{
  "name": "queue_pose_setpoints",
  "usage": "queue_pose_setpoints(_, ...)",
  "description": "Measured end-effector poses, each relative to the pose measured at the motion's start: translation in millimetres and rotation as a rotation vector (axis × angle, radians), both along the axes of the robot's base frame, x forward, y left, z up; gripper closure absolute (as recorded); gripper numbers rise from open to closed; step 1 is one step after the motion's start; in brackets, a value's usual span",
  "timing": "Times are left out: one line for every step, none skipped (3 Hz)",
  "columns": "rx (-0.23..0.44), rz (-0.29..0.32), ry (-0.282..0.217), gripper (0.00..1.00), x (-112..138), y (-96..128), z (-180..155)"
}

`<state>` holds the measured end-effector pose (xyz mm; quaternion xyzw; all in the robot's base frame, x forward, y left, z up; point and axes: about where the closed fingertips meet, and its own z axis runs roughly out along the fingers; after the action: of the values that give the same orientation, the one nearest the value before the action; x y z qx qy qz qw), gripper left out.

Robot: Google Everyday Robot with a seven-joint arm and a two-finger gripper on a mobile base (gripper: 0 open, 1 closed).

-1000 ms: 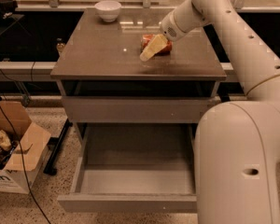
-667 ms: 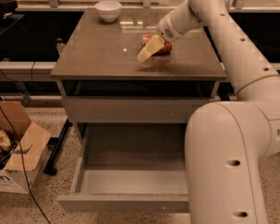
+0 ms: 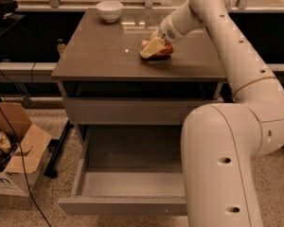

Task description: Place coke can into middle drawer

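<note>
The coke can [image 3: 164, 50] lies on its side on the brown cabinet top [image 3: 104, 51], right of the middle. My gripper [image 3: 153, 47] is down on the can's left end and covers part of it; the can rests on the top. The middle drawer [image 3: 128, 186] is pulled out wide open below, at the front of the cabinet, with nothing on its grey floor. My arm's big white links cover the drawer's right side.
A white bowl [image 3: 109, 10] stands at the back left of the cabinet top. A closed flat drawer front [image 3: 132, 110] sits above the open drawer. An open cardboard box [image 3: 14, 155] and cables lie on the floor at the left.
My gripper has shifted slightly left over the can. The arm's near links have swung left across the view. The can has shifted slightly to the front left; the drawer stays where it was.
</note>
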<state>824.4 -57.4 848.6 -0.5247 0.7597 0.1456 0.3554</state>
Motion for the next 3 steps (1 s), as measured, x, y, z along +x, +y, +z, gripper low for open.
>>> queue_pose_setpoints(-0.027, -0.019, -0.022, 0.81, -12, -22, 11)
queue_pose_setpoints(-0.043, -0.026, -0.021, 1.0, -36, -34, 14)
queue_pose_setpoints(-0.038, -0.041, -0.042, 1.0, -71, -42, 28)
